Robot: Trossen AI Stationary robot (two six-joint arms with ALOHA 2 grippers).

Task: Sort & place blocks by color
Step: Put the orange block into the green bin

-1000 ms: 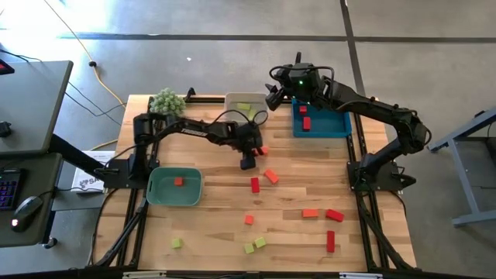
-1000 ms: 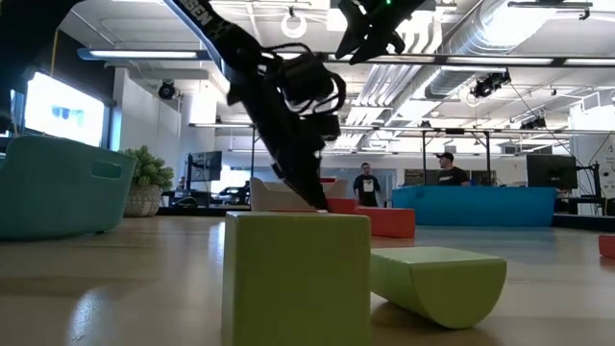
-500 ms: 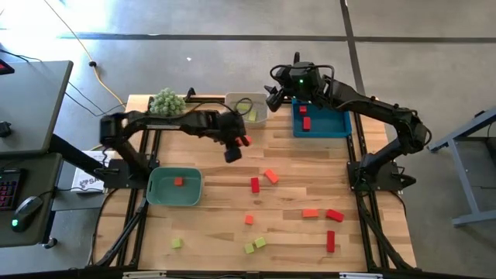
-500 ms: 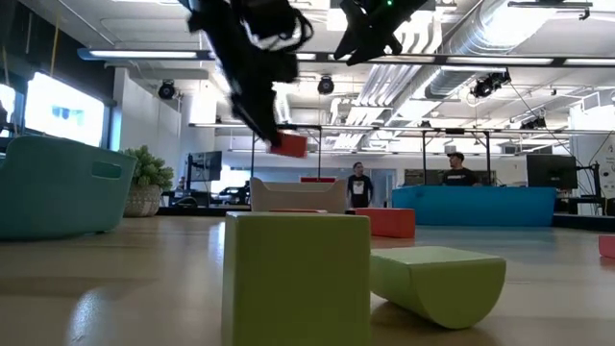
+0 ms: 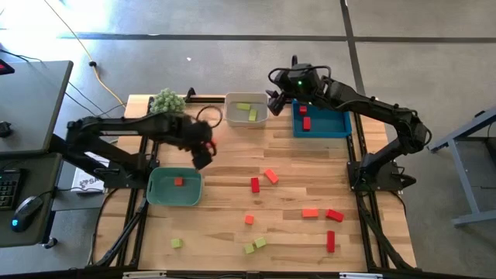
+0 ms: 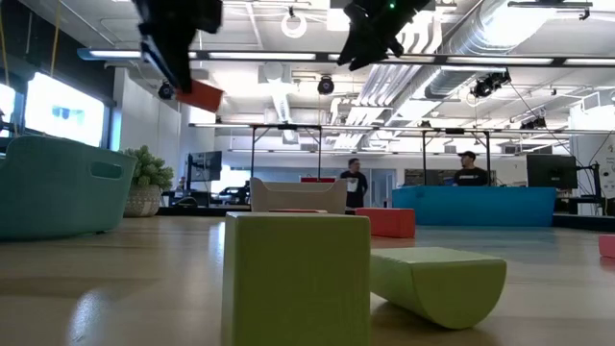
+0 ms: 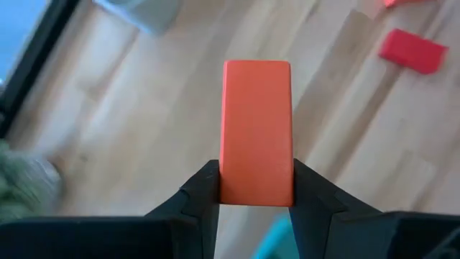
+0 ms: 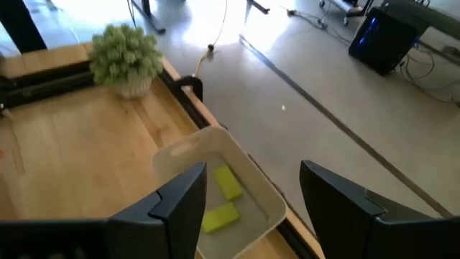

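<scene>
Orange block (image 7: 256, 132) pinched upright between left claw (image 7: 255, 188) fingers

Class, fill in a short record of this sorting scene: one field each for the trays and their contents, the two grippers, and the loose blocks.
green tray: one orange block
white tray: two yellow-green blocks
blue tray: two red blocks
left gripper: shut on an orange block, raised just above the green tray's far right corner
right gripper: open, empty, raised between white and blue trays
loose blocks: red, orange and yellow-green, scattered on the table's near half
</scene>
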